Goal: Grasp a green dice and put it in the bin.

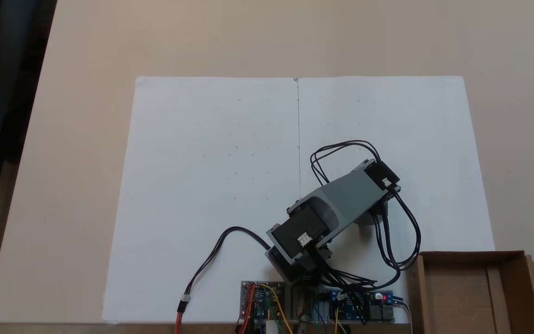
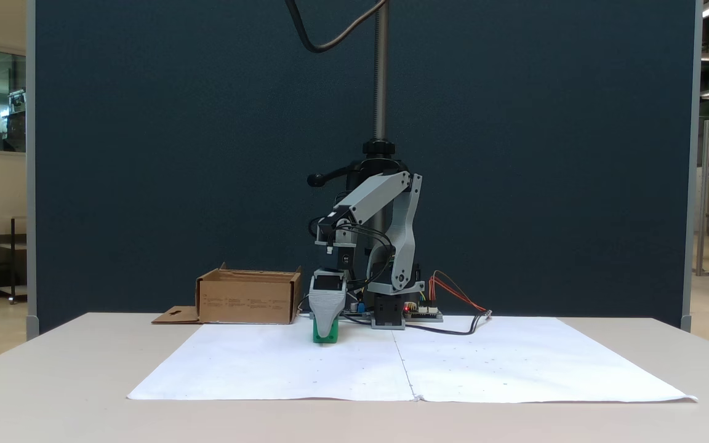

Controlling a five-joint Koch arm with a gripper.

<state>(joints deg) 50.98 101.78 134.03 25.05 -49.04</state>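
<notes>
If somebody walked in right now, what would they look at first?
Probably the grey robot arm bending down in the middle of the table, with its gripper right down over a little bright green dice on the white paper. Next they would see the brown cardboard box beside the arm, to its left in the side-on fixed view, in front of a big dark blue wall.
</notes>
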